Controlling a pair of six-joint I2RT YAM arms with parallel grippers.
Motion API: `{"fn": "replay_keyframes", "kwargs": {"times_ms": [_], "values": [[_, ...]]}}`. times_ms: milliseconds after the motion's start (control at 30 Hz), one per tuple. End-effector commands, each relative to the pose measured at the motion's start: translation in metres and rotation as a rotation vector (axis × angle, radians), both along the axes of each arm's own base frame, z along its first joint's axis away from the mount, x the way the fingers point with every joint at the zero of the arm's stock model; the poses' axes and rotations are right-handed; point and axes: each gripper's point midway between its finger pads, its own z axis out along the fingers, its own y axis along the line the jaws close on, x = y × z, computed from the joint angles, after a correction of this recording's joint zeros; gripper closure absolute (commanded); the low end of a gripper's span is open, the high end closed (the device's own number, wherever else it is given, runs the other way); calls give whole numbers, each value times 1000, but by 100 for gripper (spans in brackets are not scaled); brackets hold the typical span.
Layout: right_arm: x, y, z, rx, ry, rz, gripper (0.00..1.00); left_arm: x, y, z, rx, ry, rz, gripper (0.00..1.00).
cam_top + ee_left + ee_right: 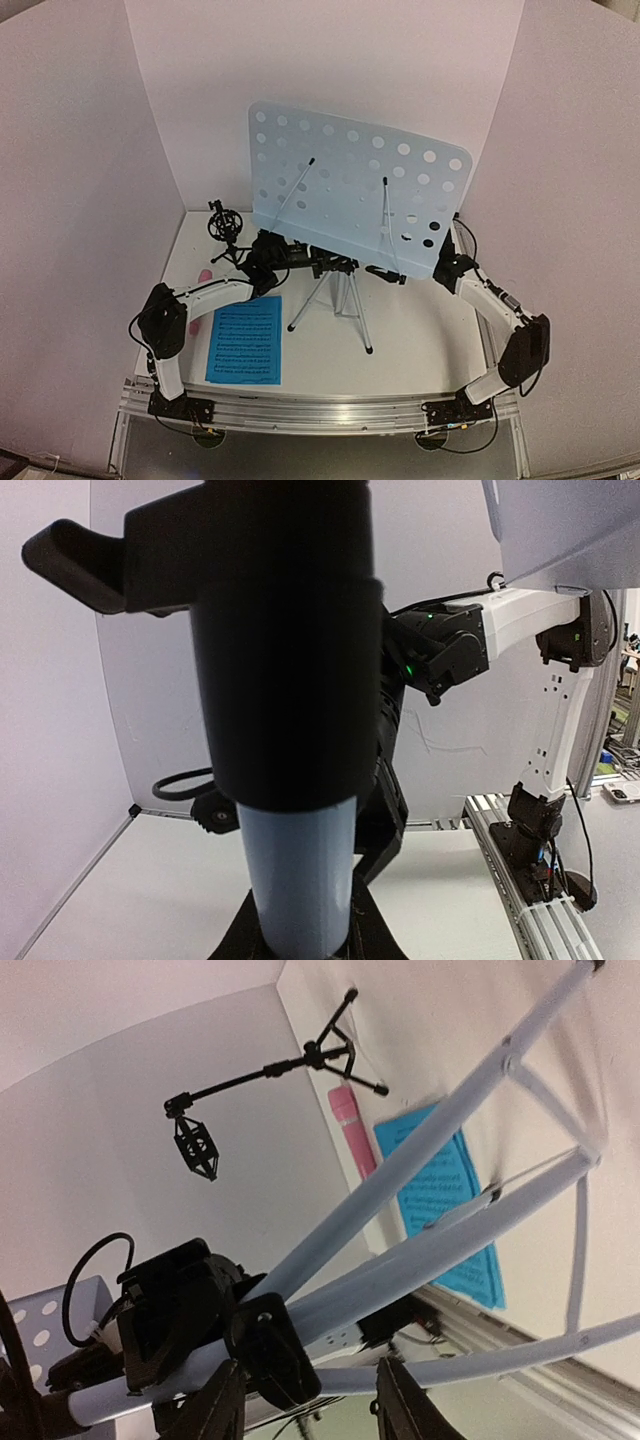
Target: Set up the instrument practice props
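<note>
The music stand has a pale-blue perforated desk [360, 185] on a silver tripod [340, 300] at mid-table. My left gripper [325, 265] is shut on the stand's post [300, 870], just under its black collar. My right gripper [440, 272] sits at the desk's lower right edge; in the right wrist view it [305, 1410] stands open, with the stand's black knob [275, 1350] just above the gap and nothing held. A blue sheet-music page [245, 340] lies flat at the front left. The pink microphone [350, 1125] lies beside it, partly hidden by my left arm. The black tripod mic holder [225, 225] stands at the back left.
White walls close in the table at the back and on both sides. The tripod's legs [470, 1230] spread across the middle of the table. An aluminium rail [320, 410] with the arm bases runs along the near edge.
</note>
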Motion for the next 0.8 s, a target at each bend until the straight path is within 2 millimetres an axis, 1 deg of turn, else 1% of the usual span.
{"fn": "replay_keyframes", "kwargs": {"times_ms": [0,67,167,233,300,333,367,433,500,533,600,767], "values": [[7,-26,29,-219,-558,76,56,0,-6,-20,27,-152,5,100],[10,-38,27,-361,-816,107,55,0,-6,-20,27,-147,2,100],[6,-50,36,-514,-1219,149,54,0,-6,-19,26,-140,3,100],[-3,-51,49,-566,-1518,192,52,1,-6,-20,27,-137,9,100],[-20,-46,52,-607,-1840,253,47,2,-6,-20,27,-137,14,100],[-27,-43,47,-631,-1970,294,46,3,-6,-20,26,-139,17,100],[-31,-40,41,-641,-2051,352,47,3,-6,-21,27,-138,19,100],[-30,-31,36,-680,-2135,410,48,4,-7,-21,27,-136,22,100],[-30,-16,30,-753,-2251,500,48,5,-7,-22,30,-134,24,100],[-27,-10,30,-806,-2302,531,47,6,-8,-22,33,-133,25,100],[-22,-5,28,-870,-2370,581,47,6,-8,-22,36,-135,25,100],[-14,7,18,-925,-2465,690,46,8,-10,-22,37,-140,27,100]]}}
